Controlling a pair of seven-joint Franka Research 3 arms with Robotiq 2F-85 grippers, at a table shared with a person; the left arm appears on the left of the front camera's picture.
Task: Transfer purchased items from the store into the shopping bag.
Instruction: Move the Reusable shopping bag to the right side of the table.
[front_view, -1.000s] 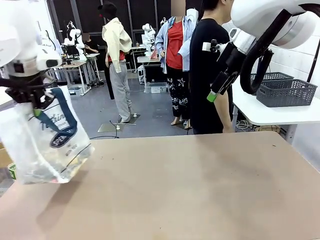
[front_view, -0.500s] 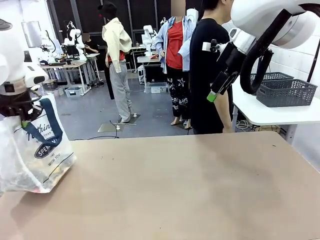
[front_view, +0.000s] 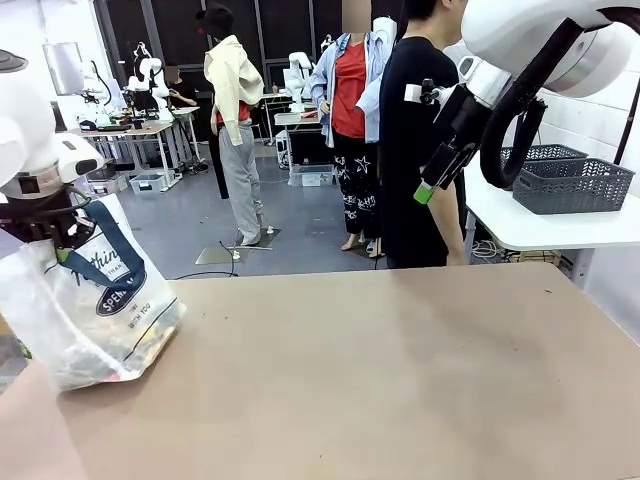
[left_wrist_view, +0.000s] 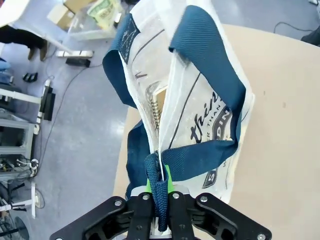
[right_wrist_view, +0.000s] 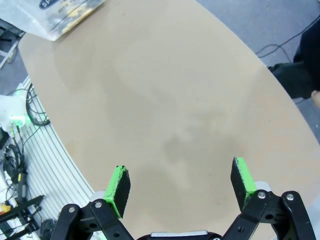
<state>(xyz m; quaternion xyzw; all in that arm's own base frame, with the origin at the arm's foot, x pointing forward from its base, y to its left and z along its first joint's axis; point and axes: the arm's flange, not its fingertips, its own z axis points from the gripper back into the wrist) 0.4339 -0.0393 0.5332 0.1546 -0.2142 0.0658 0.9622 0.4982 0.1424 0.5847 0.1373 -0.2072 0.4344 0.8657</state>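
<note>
The shopping bag (front_view: 95, 305), clear plastic with navy straps and a dark oval logo, hangs at the table's left edge. My left gripper (front_view: 65, 245) holds it from above. In the left wrist view that gripper (left_wrist_view: 160, 192) is shut on the gathered navy strap (left_wrist_view: 159, 182), and the bag (left_wrist_view: 200, 100) droops below it. Purchased items show dimly through the plastic at the bag's bottom (front_view: 110, 355), and a tan spiral notebook (left_wrist_view: 161, 94) shows in its mouth. My right gripper (right_wrist_view: 181, 185) is open and holds nothing, high over the bare table; the front view has it at the upper right (front_view: 425, 190).
The tan table (front_view: 380, 380) spreads wide and bare to the right of the bag. A person in black (front_view: 420, 130) stands at the far side. Dark grey mesh baskets (front_view: 570, 185) sit on a white side table at the right.
The bag swung out to the left with my left gripper, then came back right and a little lower. The right arm has not moved.
</note>
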